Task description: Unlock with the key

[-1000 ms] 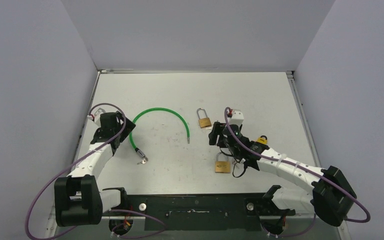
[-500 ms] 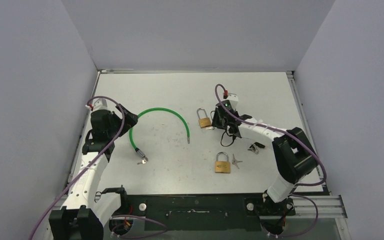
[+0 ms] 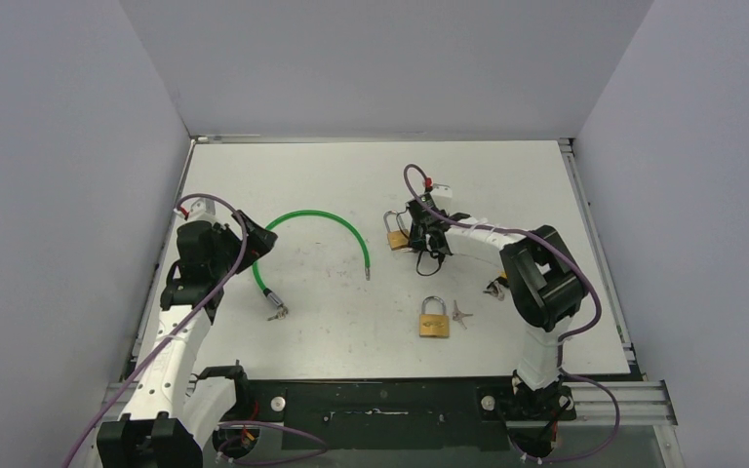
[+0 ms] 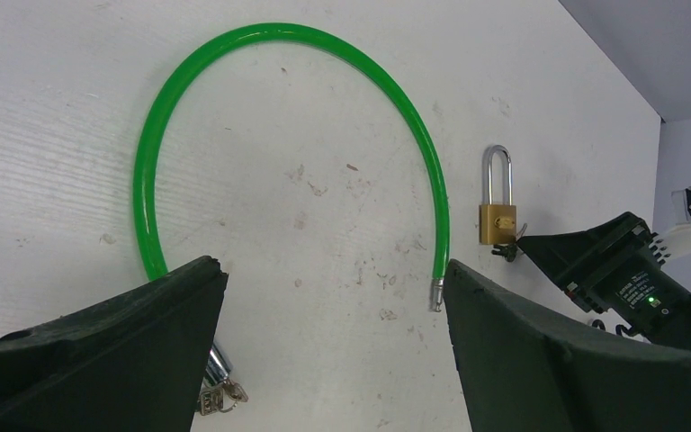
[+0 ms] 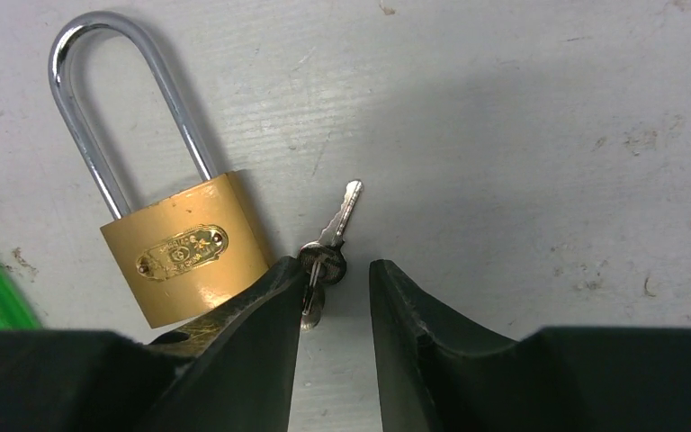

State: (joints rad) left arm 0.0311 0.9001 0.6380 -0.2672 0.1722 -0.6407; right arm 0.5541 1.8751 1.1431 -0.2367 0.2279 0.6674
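A brass padlock (image 5: 184,256) with a steel shackle lies flat, its small key bunch (image 5: 328,256) just right of its body. My right gripper (image 5: 333,288) is low over the table with the jaws a narrow gap apart. The keys lie at the tip of its left finger (image 5: 265,324) and are not clamped. In the top view this padlock (image 3: 396,235) sits against the right gripper (image 3: 417,236). My left gripper (image 4: 333,297) is wide open and empty above the table, and it shows in the top view (image 3: 216,255) too.
A green cable lock (image 3: 312,216) arcs at centre left, its head and keys (image 3: 275,311) at the near end. A second brass padlock (image 3: 434,321) with keys (image 3: 460,314) lies near the front. Another key (image 3: 495,288) lies to its right. Grey walls enclose the table.
My right gripper has come down at the rear padlock's keys. My left gripper has shifted slightly.
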